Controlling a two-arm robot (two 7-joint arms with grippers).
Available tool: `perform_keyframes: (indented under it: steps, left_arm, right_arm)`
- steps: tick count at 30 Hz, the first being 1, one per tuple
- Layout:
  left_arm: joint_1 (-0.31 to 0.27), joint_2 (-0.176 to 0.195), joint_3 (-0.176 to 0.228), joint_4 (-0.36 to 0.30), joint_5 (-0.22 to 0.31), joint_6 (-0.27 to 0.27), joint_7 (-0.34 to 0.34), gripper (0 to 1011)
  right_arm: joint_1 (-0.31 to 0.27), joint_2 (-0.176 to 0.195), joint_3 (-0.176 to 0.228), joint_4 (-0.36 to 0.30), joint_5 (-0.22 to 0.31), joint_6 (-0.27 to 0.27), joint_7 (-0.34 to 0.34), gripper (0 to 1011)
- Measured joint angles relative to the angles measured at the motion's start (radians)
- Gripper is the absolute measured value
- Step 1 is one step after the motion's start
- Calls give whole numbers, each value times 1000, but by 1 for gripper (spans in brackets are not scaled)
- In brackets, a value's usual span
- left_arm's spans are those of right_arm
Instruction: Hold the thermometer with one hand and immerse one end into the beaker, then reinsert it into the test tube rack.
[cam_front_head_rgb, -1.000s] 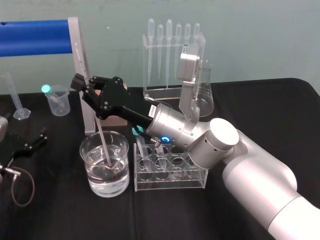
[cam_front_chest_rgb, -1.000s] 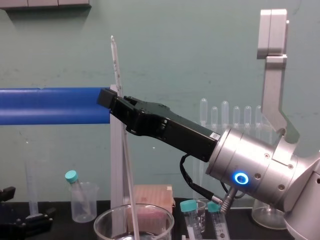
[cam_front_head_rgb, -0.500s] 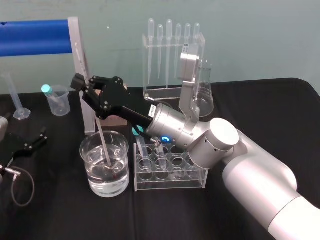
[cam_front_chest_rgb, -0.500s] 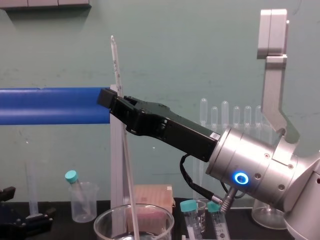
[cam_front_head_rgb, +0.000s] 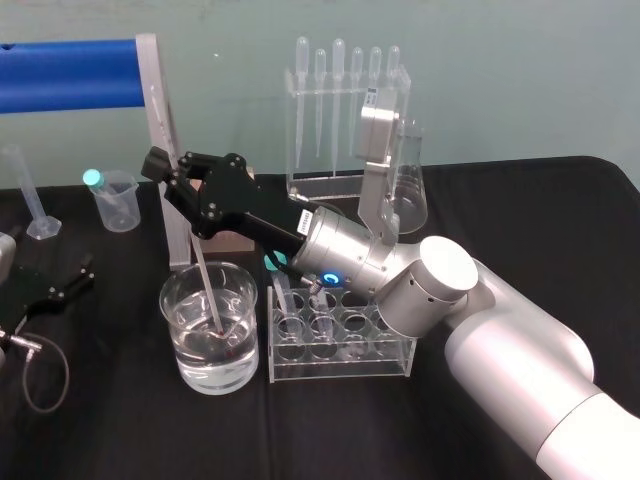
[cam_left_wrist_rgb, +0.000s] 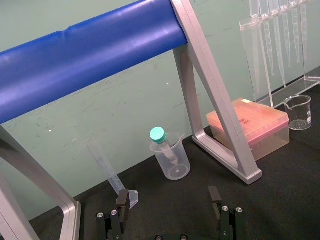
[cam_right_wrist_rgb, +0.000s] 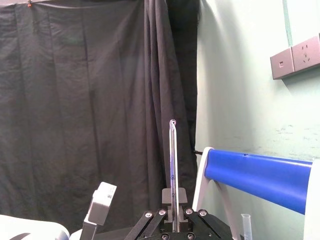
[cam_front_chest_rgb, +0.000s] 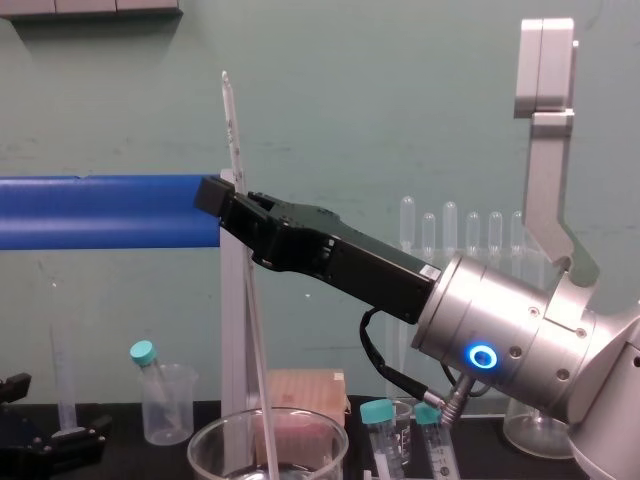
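The right gripper (cam_front_head_rgb: 172, 165) is above the beaker (cam_front_head_rgb: 212, 375), which is near the table's (cam_front_head_rgb: 120, 430) front edge, left of the middle. Its fingers are closed on the thermometer (cam_front_head_rgb: 205, 275) and hold it at the upper part. The thermometer is almost upright, with a small tilt. Its lower end is inside the beaker, under the water. Its top end rises above the fingers in the chest view (cam_front_chest_rgb: 231, 130). The rack (cam_front_head_rgb: 340, 350) stands just beside the beaker on its right, not touching it. The left gripper (cam_left_wrist_rgb: 169, 210) is low at the left edge of the table. Its fingers are wide apart and hold nothing.
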Motion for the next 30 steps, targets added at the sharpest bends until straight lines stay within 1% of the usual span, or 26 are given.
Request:
perform_keyframes:
  steps: [30]
  left_arm:
    - [0, 0, 0, 0, 0, 0, 0, 1008]
  right_arm:
    - [0, 0, 0, 0, 0, 0, 0, 56]
